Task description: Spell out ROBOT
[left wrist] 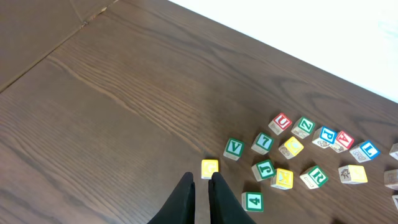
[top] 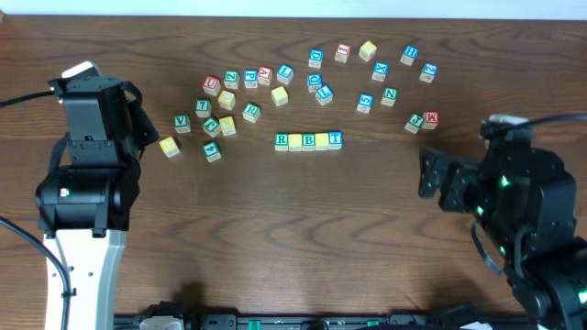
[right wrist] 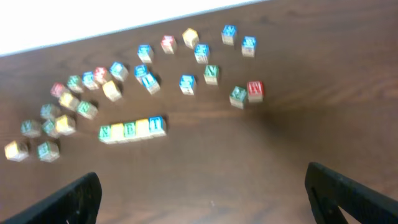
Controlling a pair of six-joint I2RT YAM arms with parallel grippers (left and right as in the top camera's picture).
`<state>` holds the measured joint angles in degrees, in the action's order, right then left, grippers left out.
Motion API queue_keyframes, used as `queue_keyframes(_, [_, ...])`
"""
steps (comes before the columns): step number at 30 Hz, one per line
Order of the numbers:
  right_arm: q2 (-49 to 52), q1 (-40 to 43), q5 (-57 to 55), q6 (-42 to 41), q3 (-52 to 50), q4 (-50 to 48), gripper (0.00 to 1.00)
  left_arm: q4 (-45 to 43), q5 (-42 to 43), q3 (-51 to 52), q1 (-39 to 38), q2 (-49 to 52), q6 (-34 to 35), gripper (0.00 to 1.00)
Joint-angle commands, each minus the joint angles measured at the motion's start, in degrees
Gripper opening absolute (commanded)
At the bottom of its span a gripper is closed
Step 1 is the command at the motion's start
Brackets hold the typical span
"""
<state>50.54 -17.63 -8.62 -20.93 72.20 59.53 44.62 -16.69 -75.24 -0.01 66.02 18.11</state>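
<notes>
A row of letter blocks [top: 308, 140] lies mid-table; it starts with a green R and ends with a blue T, and it also shows in the right wrist view [right wrist: 132, 129]. Many loose letter blocks are scattered behind it, to the left [top: 227, 103] and to the right [top: 380, 71]. My left gripper [left wrist: 200, 179] is shut and empty, its tips high above the table. My right gripper [right wrist: 202, 186] is wide open and empty, above bare table well right of the row.
A green 4 block [left wrist: 252, 201] and a green V block [left wrist: 234, 148] lie far below the left fingers. A red block [top: 430, 119] and a green J block [top: 415, 122] are nearest the right arm. A white wall borders the table's far edge.
</notes>
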Motion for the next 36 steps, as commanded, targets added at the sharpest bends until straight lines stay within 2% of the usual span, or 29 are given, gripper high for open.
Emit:
queue_keyframes(1, [-0.8, 0.4, -1.5, 0.7, 0.1, 3.6, 0.99, 0.0, -1.0, -0.9, 0.2, 0.2, -0.5, 0.1])
queue_keyframes(9, [-0.2, 0.4, -6.2, 0.6, 0.0, 1.7, 0.99, 0.0, -1.0, -0.9, 0.2, 0.2, -0.5, 0.1])
queue_keyframes(14, [2.4, 0.4, -11.4, 1.5, 0.0, -4.6, 0.99, 0.0, -1.0, -0.9, 0.2, 0.2, -0.5, 0.1])
queue_keyframes(18, [2.5, 1.8, -10.6, 7.1, -3.6, -12.4, 0.99, 0.0, -1.0, -0.9, 0.2, 0.2, -0.5, 0.1])
queue_keyframes(23, [-4.6, 8.1, -2.6, 9.8, -19.2, -30.8, 0.99, 0.0, -1.0, -0.9, 0.2, 0.2, -0.5, 0.1])
queue_keyframes(30, [-19.5, 11.6, 3.2, 9.9, -45.9, -55.8, 0.99, 0.0, -1.0, -0.9, 0.2, 0.2, -0.5, 0.1])
queue_keyframes(33, [-26.1, 11.6, 3.2, 9.8, -55.5, -62.8, 0.99, 0.0, -1.0, -0.9, 0.2, 0.2, -0.5, 0.1])
queue_keyframes(34, [-31.6, 11.6, 3.2, 9.6, -61.9, -66.2, 0.99, 0.0, -1.0, -0.9, 0.2, 0.2, -0.5, 0.1])
queue_keyframes(36, [-35.7, 11.6, 3.2, 8.7, -65.9, -67.1, 0.99, 0.0, -1.0, -0.9, 0.2, 0.2, -0.5, 0.1])
